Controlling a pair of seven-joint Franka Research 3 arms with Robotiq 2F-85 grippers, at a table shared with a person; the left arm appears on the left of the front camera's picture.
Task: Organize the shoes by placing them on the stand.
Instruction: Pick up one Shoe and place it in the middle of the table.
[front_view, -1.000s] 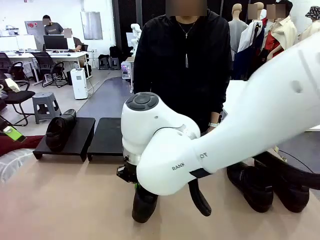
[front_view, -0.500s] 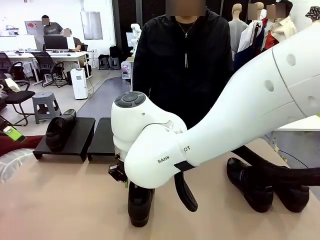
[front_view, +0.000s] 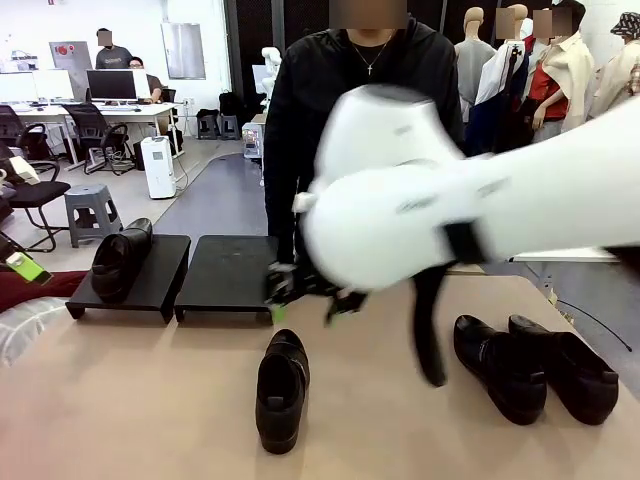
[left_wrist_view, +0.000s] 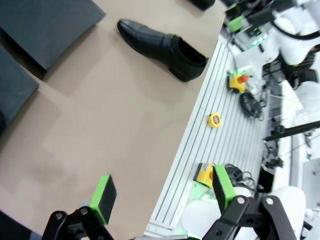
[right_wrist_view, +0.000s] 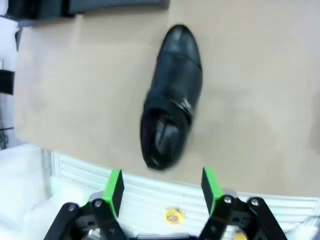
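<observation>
One glossy black shoe (front_view: 281, 388) lies flat on the tan table, toe toward the stand; it also appears in the left wrist view (left_wrist_view: 162, 44) and the right wrist view (right_wrist_view: 172, 95). My right gripper (front_view: 305, 295) hangs blurred above and behind it, open and empty (right_wrist_view: 162, 189), apart from the shoe. Another shoe (front_view: 120, 258) rests on the left section of the stand (front_view: 150, 290); the right section (front_view: 228, 270) is bare. A pair of shoes (front_view: 500, 365) (front_view: 565, 368) sits at the table's right. My left gripper (left_wrist_view: 162, 192) is open, high over the table, holding nothing.
A person in black (front_view: 365, 130) stands at the far side, to the right of the stand. In the left wrist view the table's near edge meets a ribbed metal rail (left_wrist_view: 200, 145) with a yellow tape measure (left_wrist_view: 214, 119) on it. Open tabletop lies left of the lone shoe.
My right gripper has opened and let go of the shoe, which now lies on the table. The right arm has swung up and back, away from it.
</observation>
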